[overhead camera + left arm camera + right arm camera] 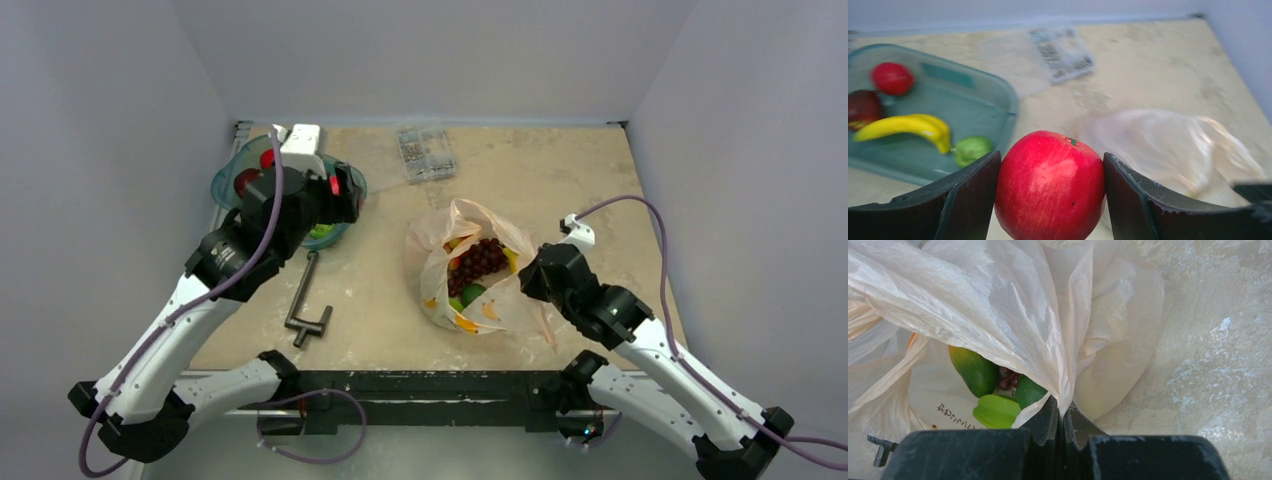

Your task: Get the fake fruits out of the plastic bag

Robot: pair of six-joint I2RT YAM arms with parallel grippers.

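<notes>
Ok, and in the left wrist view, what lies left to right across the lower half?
yellow banana → green lime → red apple → plastic bag

red apple (1049, 185) bottom cut off by frame edge. plastic bag (1173, 150) and parts box (1062, 54) pretty blurry in left wrist view. teal tray (222, 178) half hidden under left arm (250, 240) from top.
</notes>
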